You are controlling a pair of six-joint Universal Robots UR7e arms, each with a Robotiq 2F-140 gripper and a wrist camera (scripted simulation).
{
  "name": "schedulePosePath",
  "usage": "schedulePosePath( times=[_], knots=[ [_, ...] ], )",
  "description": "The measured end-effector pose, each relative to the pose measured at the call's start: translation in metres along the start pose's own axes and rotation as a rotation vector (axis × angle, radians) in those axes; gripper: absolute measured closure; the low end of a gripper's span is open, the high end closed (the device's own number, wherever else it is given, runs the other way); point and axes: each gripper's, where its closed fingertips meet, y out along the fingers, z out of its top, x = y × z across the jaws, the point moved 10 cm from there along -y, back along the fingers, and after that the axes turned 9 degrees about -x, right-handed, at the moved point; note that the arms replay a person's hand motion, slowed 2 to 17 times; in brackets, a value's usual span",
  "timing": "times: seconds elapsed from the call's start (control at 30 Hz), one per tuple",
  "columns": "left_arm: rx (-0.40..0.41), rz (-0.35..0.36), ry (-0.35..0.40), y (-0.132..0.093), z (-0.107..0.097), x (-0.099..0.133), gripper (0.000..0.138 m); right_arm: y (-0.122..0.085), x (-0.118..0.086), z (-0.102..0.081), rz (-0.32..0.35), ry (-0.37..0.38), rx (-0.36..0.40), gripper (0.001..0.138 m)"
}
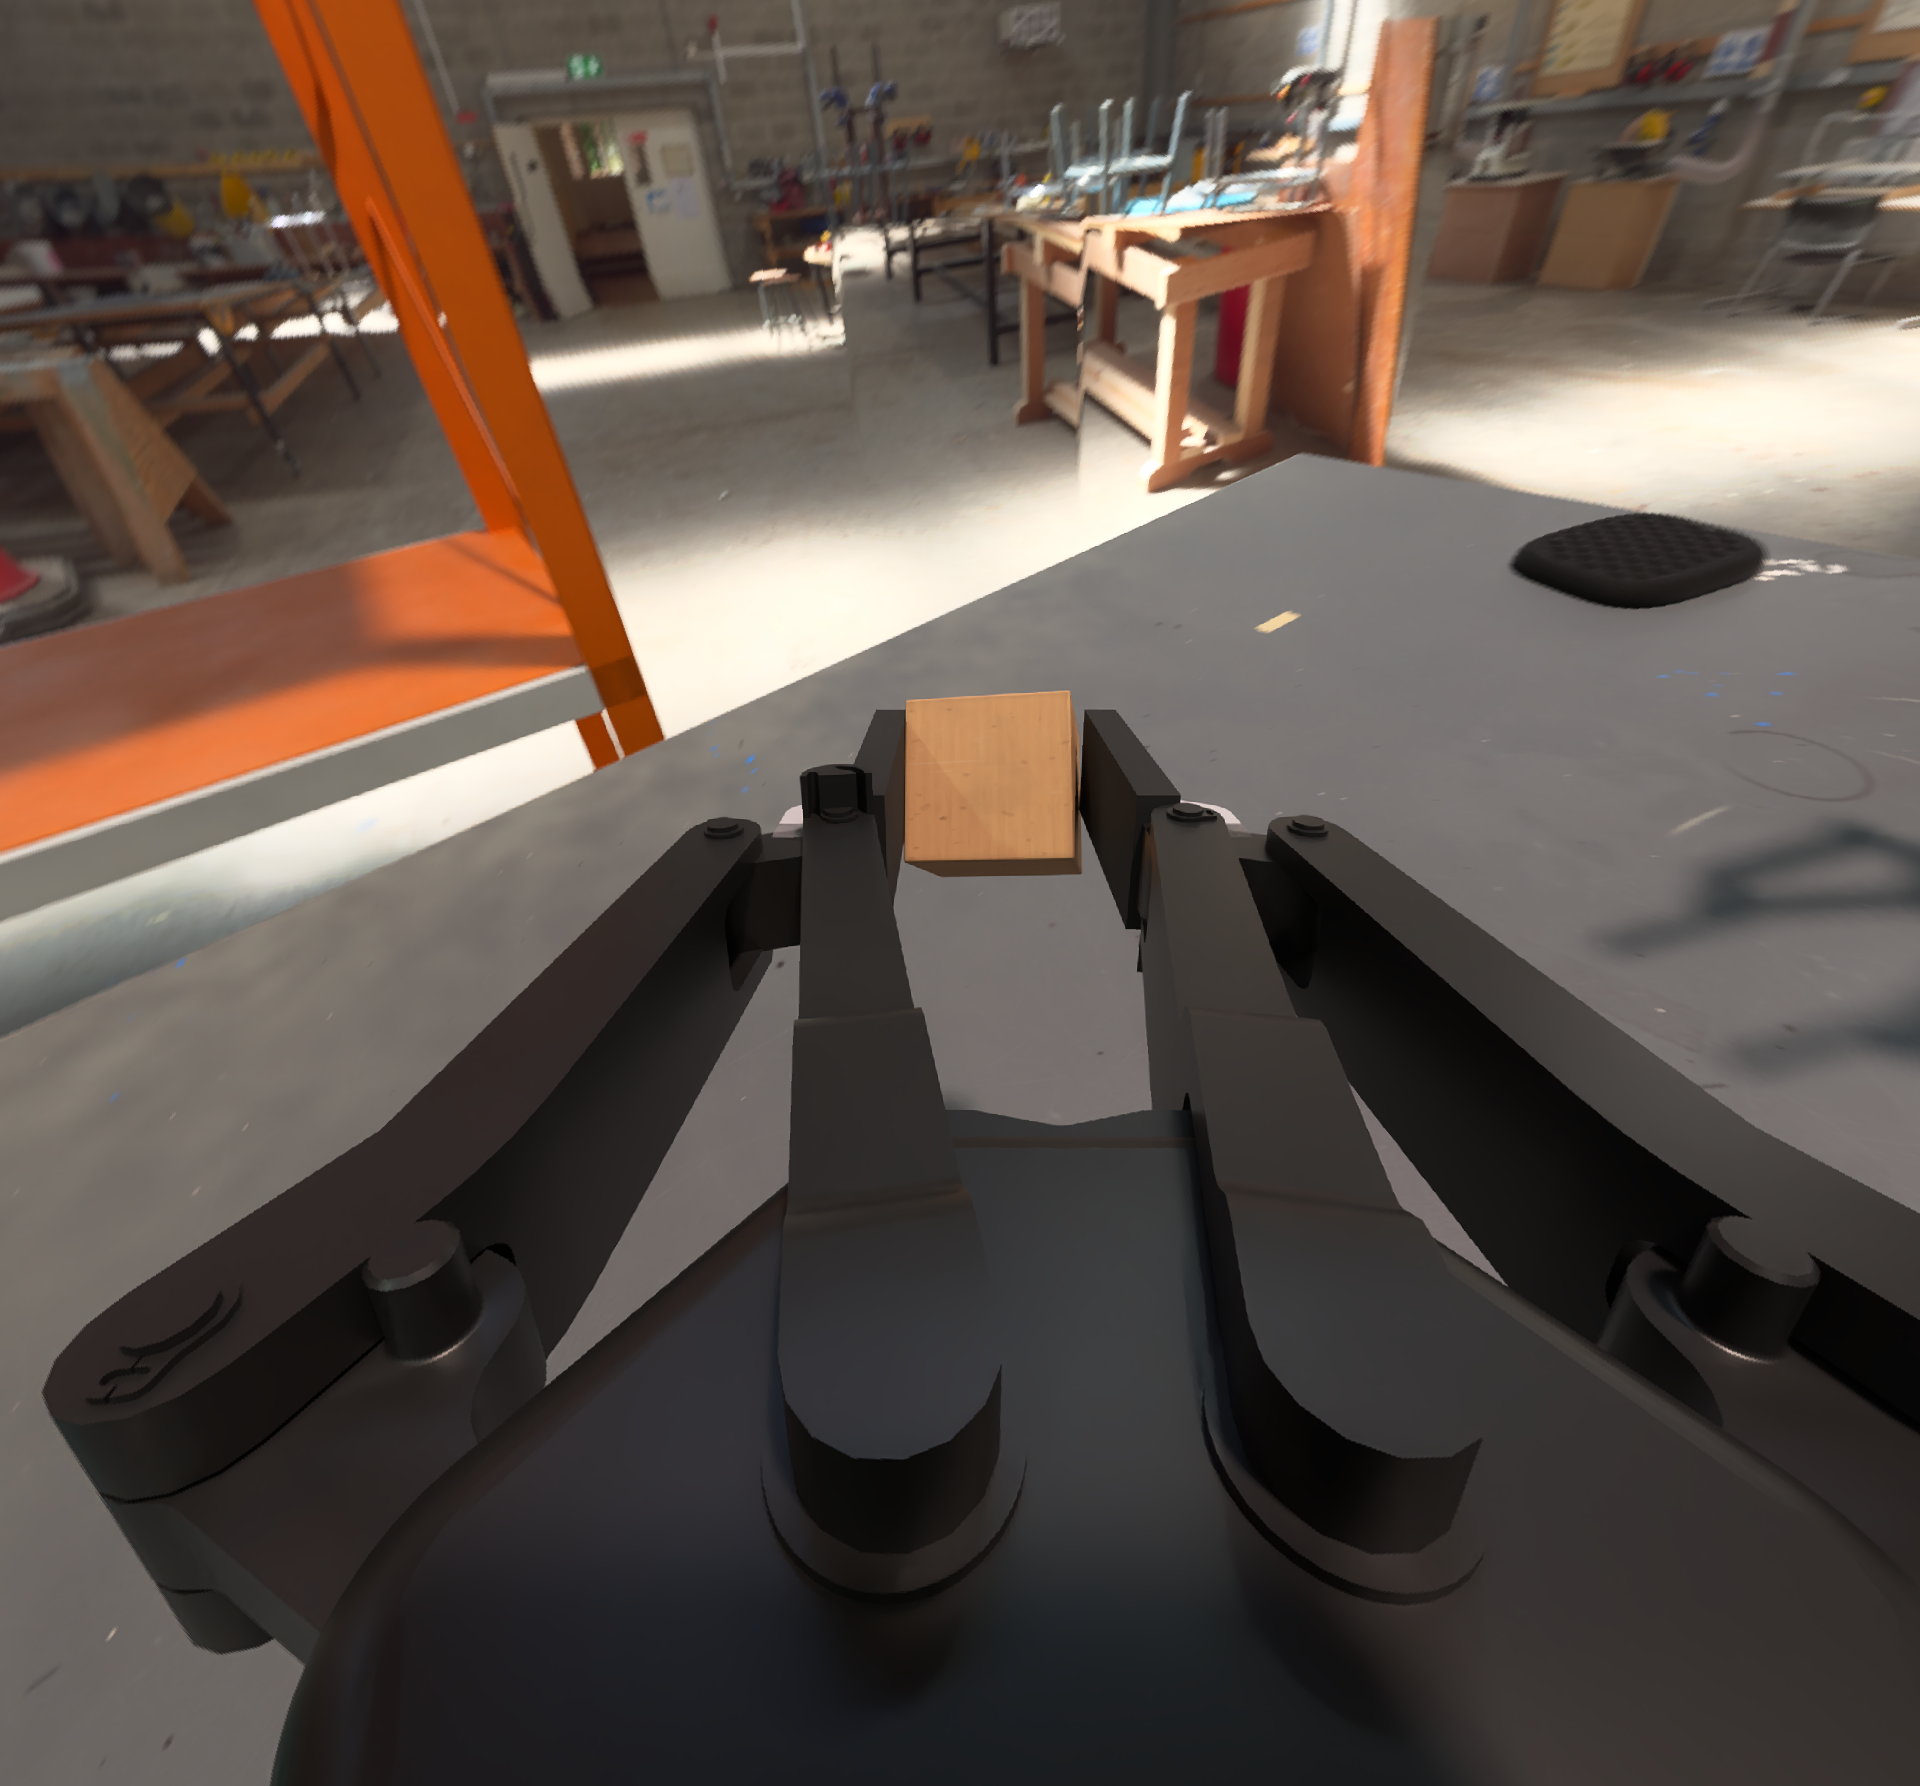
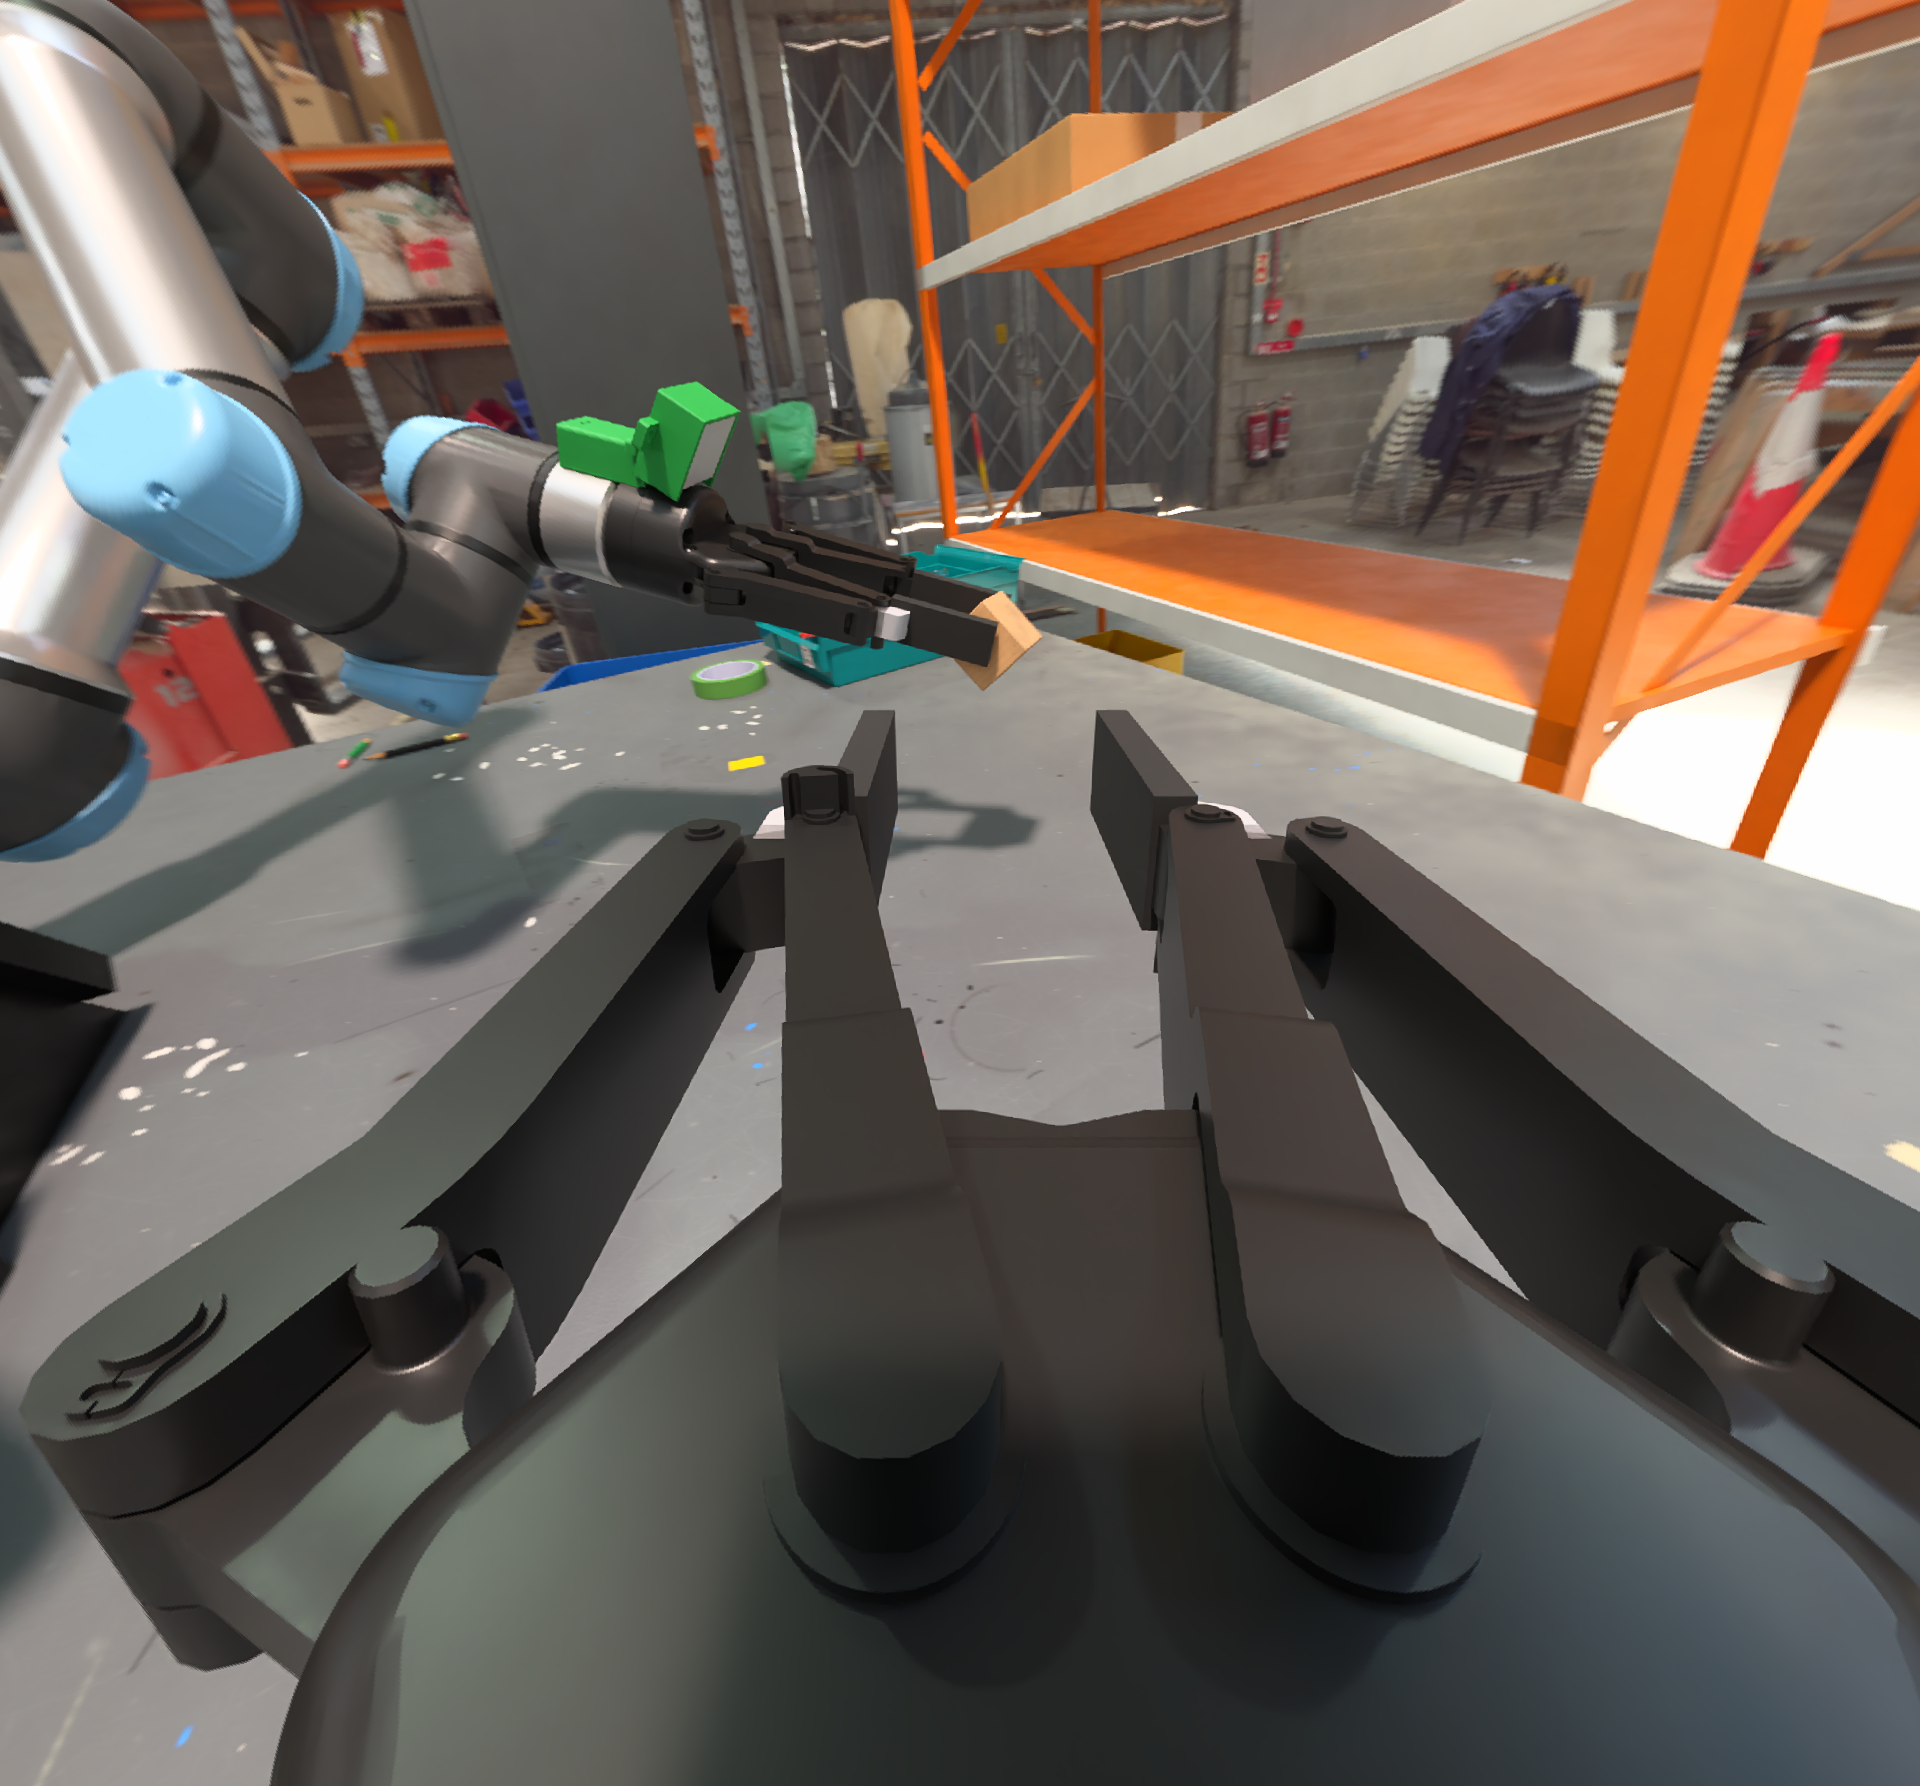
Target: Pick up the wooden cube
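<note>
Light-brown wooden cube [image 1: 987, 780] clamped between black left gripper [image 1: 987, 770] fingers, raised off grey table [image 1: 1455, 801], tilted corner-down; no long axis. Right gripper [image 2: 992, 770] parted, empty.

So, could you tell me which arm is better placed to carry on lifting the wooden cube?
The left. The left gripper is shut on the wooden cube, holding it clear of the table. The right gripper sits open and empty, farther off.

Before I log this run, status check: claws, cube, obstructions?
Left claw shut on wooden cube, lifted off the table. Right claw open, empty. Nothing in the way.
</note>
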Motion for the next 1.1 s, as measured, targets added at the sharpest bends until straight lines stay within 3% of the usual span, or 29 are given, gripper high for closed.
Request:
schedulePosePath(
  times=[0.27,0.57,1.1],
  knots=[
    [0.138,-0.095,0.145,-0.029,0.003,0.046,0.094,0.017,-0.005,-0.002,0.161,0.069,-0.005,0.085],
    [0.281,-0.154,0.321,-0.056,0.002,0.098,0.094,0.036,-0.013,-0.005,0.307,0.145,-0.017,0.079],
    [0.513,-0.207,0.585,-0.086,-0.015,0.163,0.094,0.061,-0.032,-0.009,0.494,0.23,-0.049,0.072]
  ],
)
